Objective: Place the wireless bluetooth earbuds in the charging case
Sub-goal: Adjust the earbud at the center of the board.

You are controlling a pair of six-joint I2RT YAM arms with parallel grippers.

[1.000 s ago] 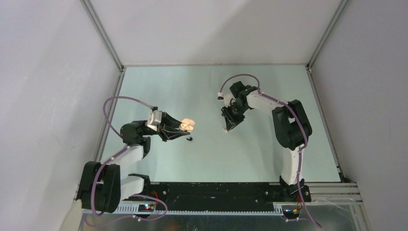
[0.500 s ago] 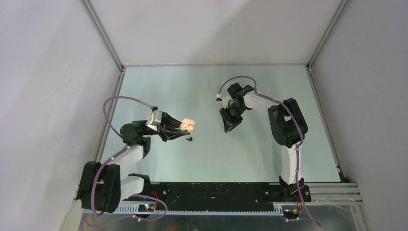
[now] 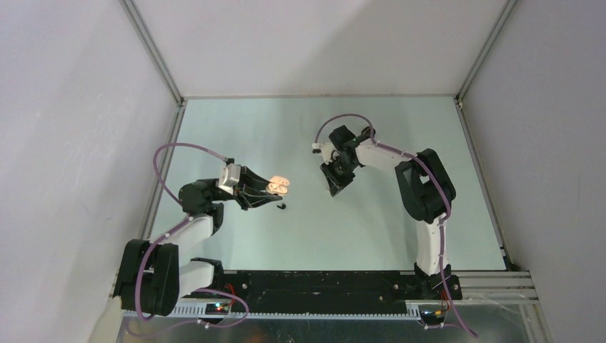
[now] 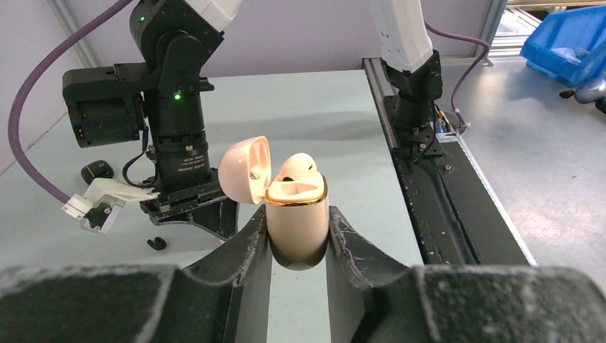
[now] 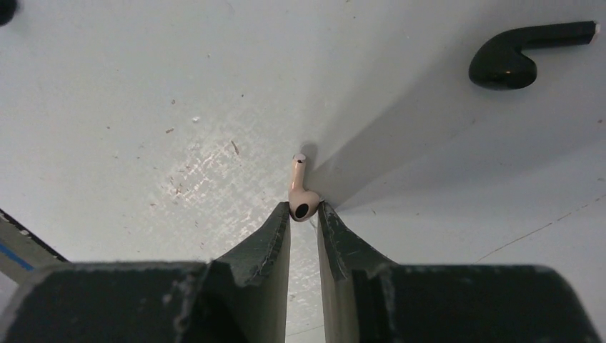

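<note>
Between the left jaws the charging case (image 4: 296, 221) is glossy cream plastic, rim perhaps gilt metal. Between the right jaws the earbud (image 5: 299, 191) is smooth; the counter (image 5: 143, 107) matt, scuffed.

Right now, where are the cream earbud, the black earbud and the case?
cream earbud (image 5: 296, 177): right wrist view, its stem.
black earbud (image 5: 502, 66): right wrist view, its round head.
charging case (image 4: 296, 225): left wrist view, its front wall.

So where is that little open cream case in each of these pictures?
Top external: left of centre, charging case held by the left tool.
Left wrist: case dead centre, lid open, between that tool's fingers.
Right wrist: not in it.
Shared landmark: the right arm, behind the case in the left wrist view, right of it from above.
</note>
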